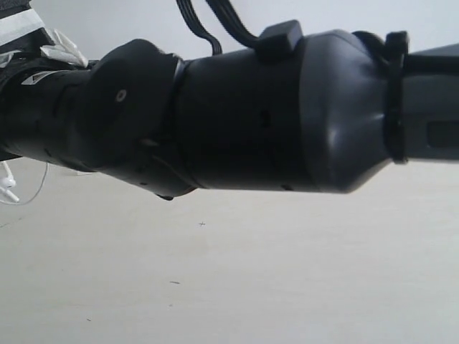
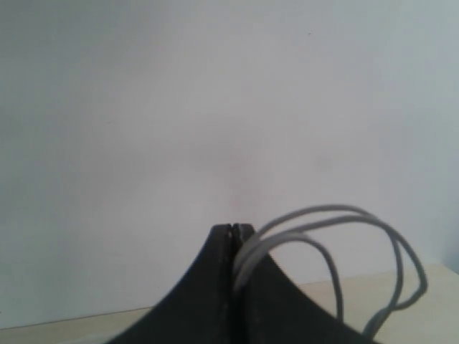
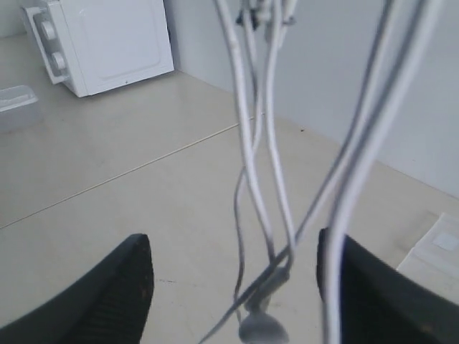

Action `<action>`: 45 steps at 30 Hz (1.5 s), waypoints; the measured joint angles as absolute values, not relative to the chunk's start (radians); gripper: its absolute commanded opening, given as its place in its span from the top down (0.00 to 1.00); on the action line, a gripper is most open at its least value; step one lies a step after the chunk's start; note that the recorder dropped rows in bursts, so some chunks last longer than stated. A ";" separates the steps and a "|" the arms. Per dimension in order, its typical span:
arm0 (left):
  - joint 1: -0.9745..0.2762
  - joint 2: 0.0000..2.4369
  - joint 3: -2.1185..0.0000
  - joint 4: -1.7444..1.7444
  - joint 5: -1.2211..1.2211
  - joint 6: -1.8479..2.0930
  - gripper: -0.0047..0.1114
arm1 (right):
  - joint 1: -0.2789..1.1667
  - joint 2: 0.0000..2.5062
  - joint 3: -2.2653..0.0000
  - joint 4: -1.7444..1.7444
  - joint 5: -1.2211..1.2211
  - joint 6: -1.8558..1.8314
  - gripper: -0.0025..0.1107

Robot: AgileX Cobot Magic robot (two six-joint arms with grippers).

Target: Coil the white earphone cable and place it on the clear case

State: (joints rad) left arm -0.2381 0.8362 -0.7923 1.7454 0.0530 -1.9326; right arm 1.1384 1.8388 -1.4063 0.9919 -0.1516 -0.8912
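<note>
In the left wrist view my left gripper (image 2: 232, 229) is shut on the white earphone cable (image 2: 337, 215), whose loops arch out from between its fingers, held up in front of a pale wall. My right gripper (image 3: 233, 240) is open. Several strands of the cable (image 3: 247, 122) hang down between its fingers, touching neither clearly, and an earbud (image 3: 262, 326) dangles at the low end. The clear case (image 3: 430, 254) lies flat on the table beyond one right finger, with its whitish patch showing. In the exterior view an earbud and a thin loop of cable (image 1: 8, 188) hang at the far left.
A dark arm (image 1: 251, 115) fills most of the exterior view and both grippers' jaws are out of its frame. A white boxy appliance (image 3: 107, 39) stands at the back of the beige table (image 3: 122, 186), and a small translucent box (image 3: 16, 104) sits beside it.
</note>
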 measured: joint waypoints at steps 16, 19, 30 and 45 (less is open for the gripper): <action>-0.238 0.836 -0.792 1.745 0.070 -1.933 0.96 | 1.138 1.839 -1.406 0.994 -0.157 -0.846 0.63; -0.238 0.836 -0.792 1.745 0.070 -1.933 0.96 | 1.138 1.839 -1.406 0.996 -0.171 -0.845 0.62; -0.238 0.836 -0.792 1.745 0.070 -1.943 0.96 | 1.138 1.839 -1.406 0.996 -0.177 -0.843 0.68; -0.238 0.836 -0.792 1.745 0.068 -1.958 0.96 | 1.138 1.839 -1.406 0.996 -0.179 -0.843 0.98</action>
State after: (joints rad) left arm -0.2381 0.8362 -0.7923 1.7454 0.0680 -1.9578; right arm 1.1384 1.8388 -1.4063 0.9961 -0.1792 -0.8434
